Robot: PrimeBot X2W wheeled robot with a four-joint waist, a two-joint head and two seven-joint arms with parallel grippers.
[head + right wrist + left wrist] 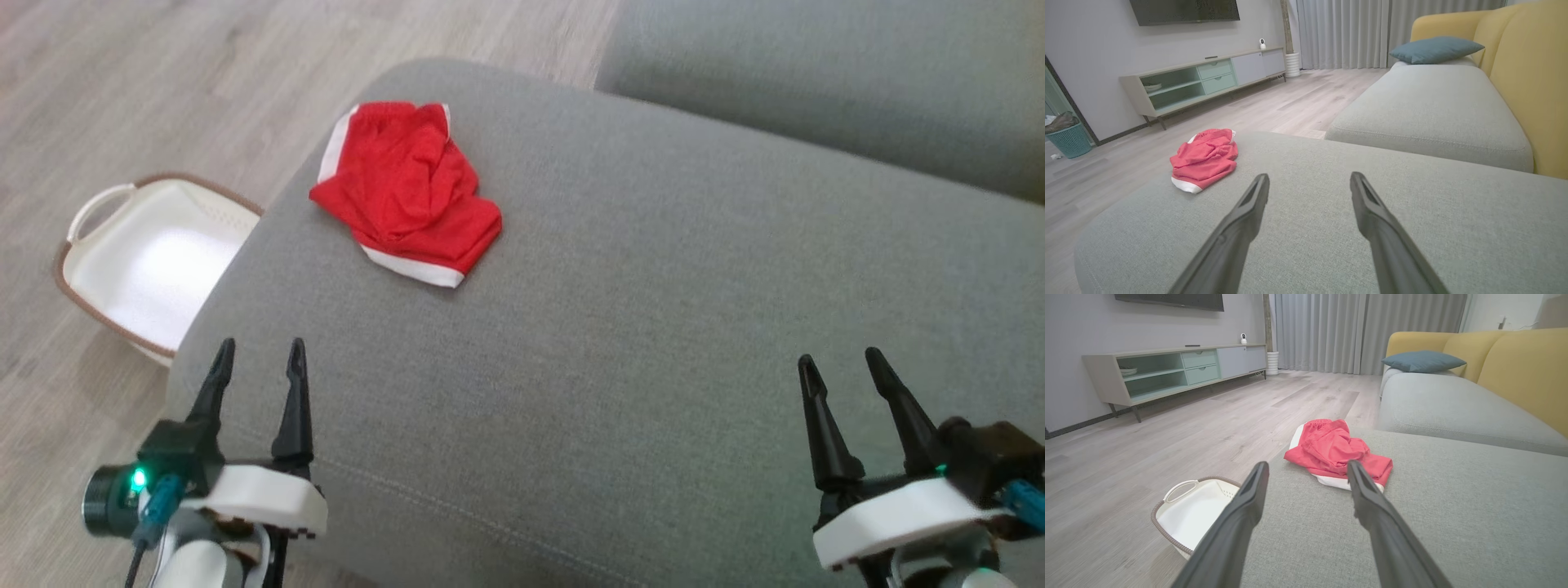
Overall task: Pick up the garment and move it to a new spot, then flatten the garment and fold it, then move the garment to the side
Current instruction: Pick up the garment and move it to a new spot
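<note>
1. The red garment (404, 192) lies in a crumpled heap on the grey sofa seat (653, 343), close to its far left corner.
2. A white basket (163, 269) sits on the floor just beside that corner.
3. The left end effector (261, 347) hangs over the near left edge of the seat. Its two fingers are wide apart and hold nothing.
4. The right end effector (840, 357) hangs over the near right side, well apart from the garment. Its fingers are wide apart too, and empty.
5. I think this is the very first step: the garment is not yet picked up.
6. The left one is nearer, so it should likely reach forward next. It should come down on the heap and pinch a good bunch of cloth, not the seat under it.
</note>
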